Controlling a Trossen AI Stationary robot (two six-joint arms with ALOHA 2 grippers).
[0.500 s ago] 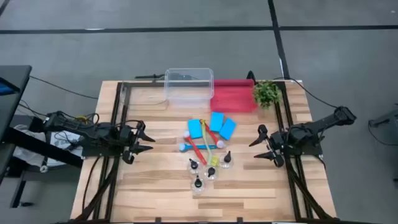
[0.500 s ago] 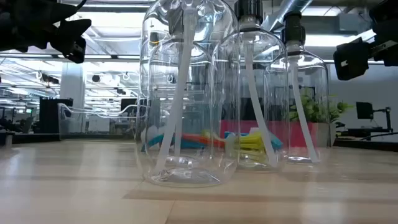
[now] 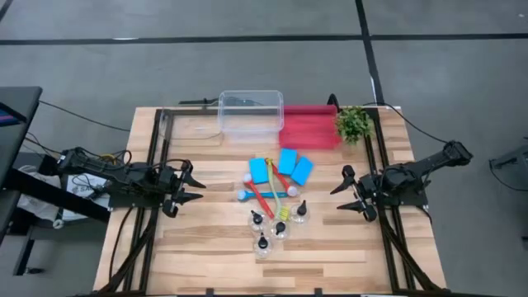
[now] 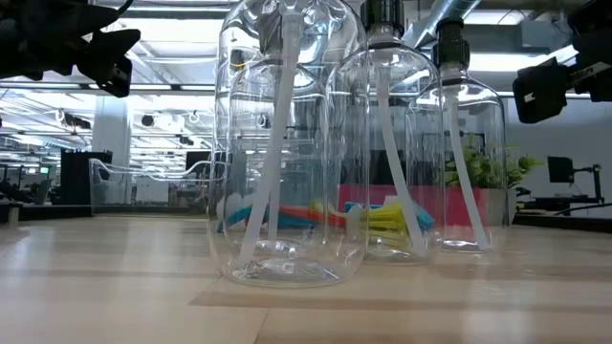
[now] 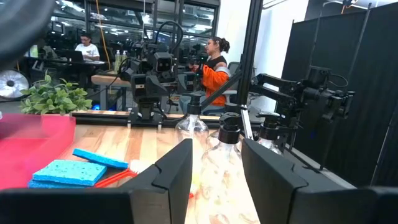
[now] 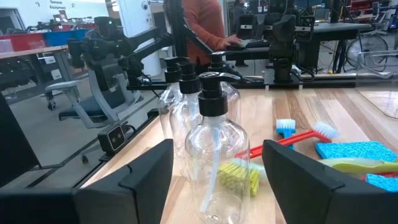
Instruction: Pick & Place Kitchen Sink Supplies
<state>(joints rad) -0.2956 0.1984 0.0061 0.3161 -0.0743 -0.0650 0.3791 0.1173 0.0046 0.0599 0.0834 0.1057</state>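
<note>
The four pump bottles [image 3: 279,225] stand clustered mid-table, on the side of the sponges [image 3: 281,167] away from the clear tub [image 3: 250,113]. The three blue sponges lie between the bottles and the tub, and the red, blue and yellow-green brushes [image 3: 266,195] cross each other between sponges and bottles. Nothing has gone into the tub yet, and the red tray [image 3: 309,127] beside it is also bare.

The right gripper [image 3: 350,191] hovers well to the right of the bottles, jaws parted and empty, pointing at them. The left gripper [image 3: 190,186] waits well to the left, also parted and holding nothing.

The step looks like a first reach. The bottle nearest the right gripper is the sensible pick: come in level, close on the body below the pump, and lift straight up, since the neighbours stand close and would tip easily. The clear, smooth plastic may slip, so the grip should be centred. The brushes overlap, so take the top one first.
</note>
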